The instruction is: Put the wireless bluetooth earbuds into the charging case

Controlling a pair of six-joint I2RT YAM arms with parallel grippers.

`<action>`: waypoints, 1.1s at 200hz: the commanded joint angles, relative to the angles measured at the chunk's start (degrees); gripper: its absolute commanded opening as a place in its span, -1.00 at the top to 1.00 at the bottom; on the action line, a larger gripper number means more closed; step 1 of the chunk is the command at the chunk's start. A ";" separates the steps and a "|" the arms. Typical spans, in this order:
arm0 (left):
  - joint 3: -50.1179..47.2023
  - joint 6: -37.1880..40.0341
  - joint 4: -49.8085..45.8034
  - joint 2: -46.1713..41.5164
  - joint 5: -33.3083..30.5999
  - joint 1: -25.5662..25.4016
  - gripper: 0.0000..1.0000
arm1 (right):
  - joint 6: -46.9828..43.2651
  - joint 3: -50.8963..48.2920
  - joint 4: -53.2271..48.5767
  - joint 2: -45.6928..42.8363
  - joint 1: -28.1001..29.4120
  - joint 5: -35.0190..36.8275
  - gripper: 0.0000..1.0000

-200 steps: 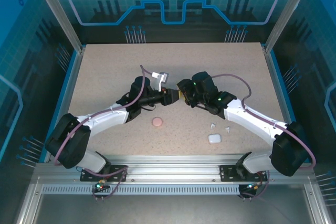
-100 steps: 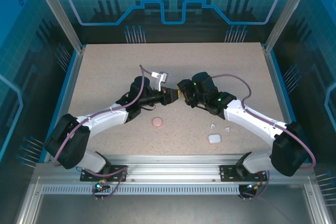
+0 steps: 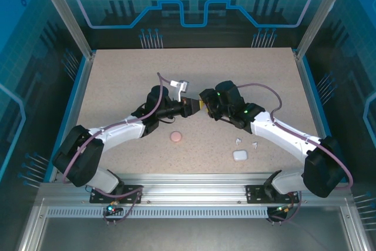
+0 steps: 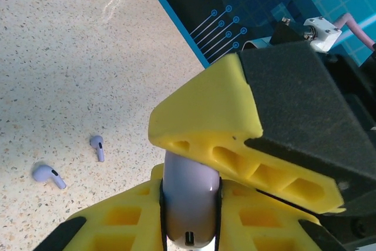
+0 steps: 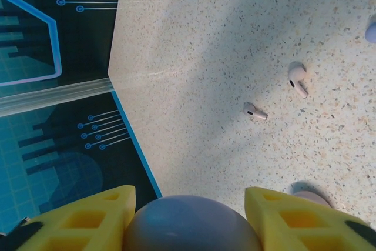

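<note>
1. two purple earbuds (image 4: 49, 174) are seen lying loose on the table (image 4: 70, 57), near each other; two pale pink earbuds (image 5: 297, 78) lie likewise.
2. a purple charging case (image 4: 191, 183) is clamped in the closed left gripper (image 4: 189, 216), above the table.
3. the right gripper (image 5: 191, 204) is set astride the case's rounded end; whether it grips cannot be told.

The purple case (image 4: 191, 204) looks like smooth, glossy plastic, the speckled tabletop (image 4: 64, 69) matt and finely grained.
</note>
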 commanded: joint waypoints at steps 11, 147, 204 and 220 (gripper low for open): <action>0.88 -0.85 3.85 0.73 1.01 -1.04 0.92 | -0.83 -0.50 1.11 -1.87 -1.64 -2.53 -0.85; 3.86 2.98 -8.16 -2.41 12.89 5.64 1.00 | -58.67 -8.35 -2.30 -18.11 -16.51 -25.40 -0.95; 4.43 2.76 -9.43 -2.56 14.01 5.60 1.00 | -61.52 -6.01 -1.43 -9.23 -10.37 -22.70 -0.87; 4.37 2.70 -9.45 -2.78 13.92 5.52 1.00 | -61.16 -6.02 -0.57 -8.08 -10.36 -22.50 -0.86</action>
